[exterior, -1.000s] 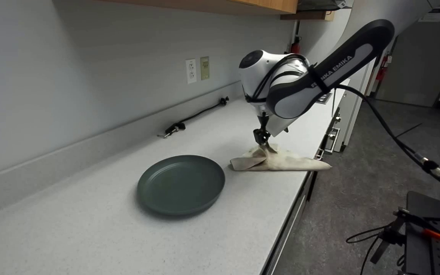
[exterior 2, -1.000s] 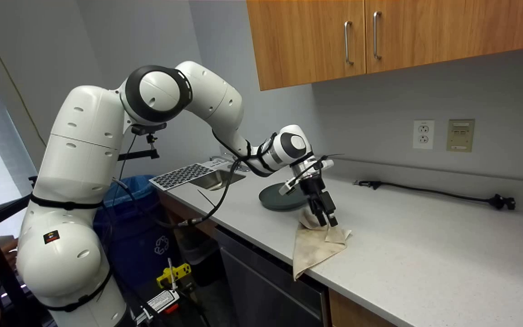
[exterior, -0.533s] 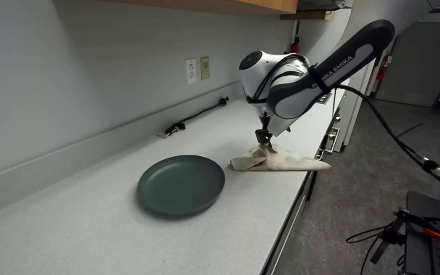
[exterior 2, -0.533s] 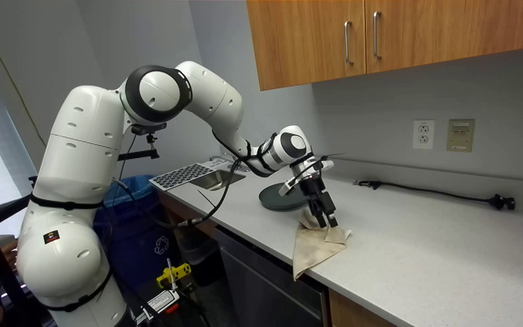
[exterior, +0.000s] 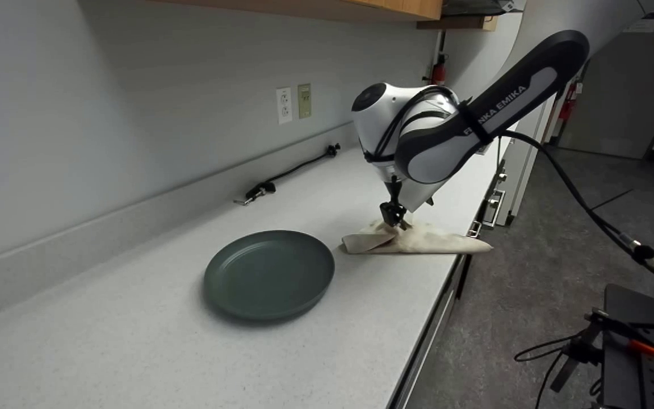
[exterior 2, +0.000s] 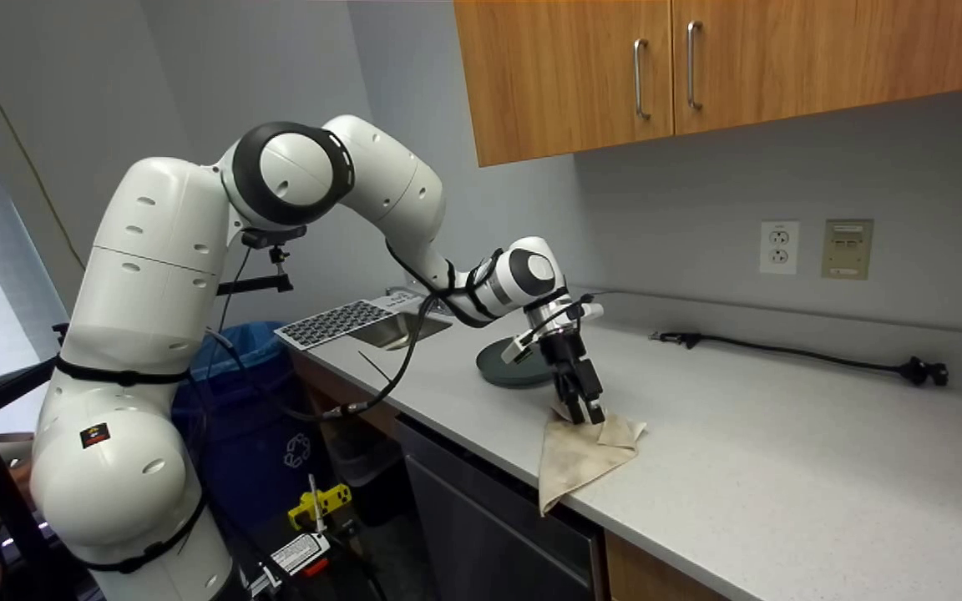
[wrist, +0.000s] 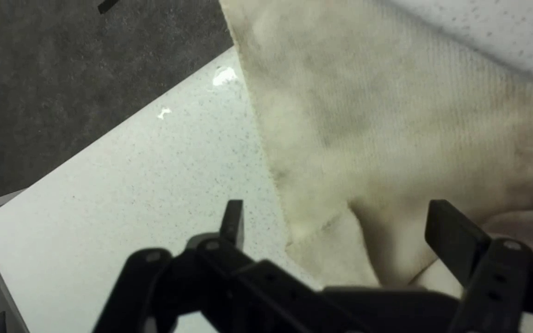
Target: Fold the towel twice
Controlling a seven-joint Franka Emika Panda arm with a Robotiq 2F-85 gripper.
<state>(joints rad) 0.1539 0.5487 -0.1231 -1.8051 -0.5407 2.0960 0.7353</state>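
White counter [exterior 2: 782,467] along a grey wall [exterior 2: 681,200]. From the left in an exterior view, high-bent arm [exterior 2: 389,175], with gripper [exterior 2: 586,415] pointing steeply down, fingers [wrist: 454,240] spread wide, just at the towel [exterior 2: 581,459]; cannot tell if touching. As for towel: cream, creased, darkly stained, one corner turned back; lying right of the plate [exterior 2: 506,371] and nearer, with a tip over the near edge.

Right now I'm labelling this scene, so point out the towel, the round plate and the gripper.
Towel [exterior 2: 584,456], in an exterior view, middle of its cloth.
Round plate [exterior: 270,276], in an exterior view, bare inner face.
Gripper [wrist: 335,216], in the wrist view, midway between its fingertips.
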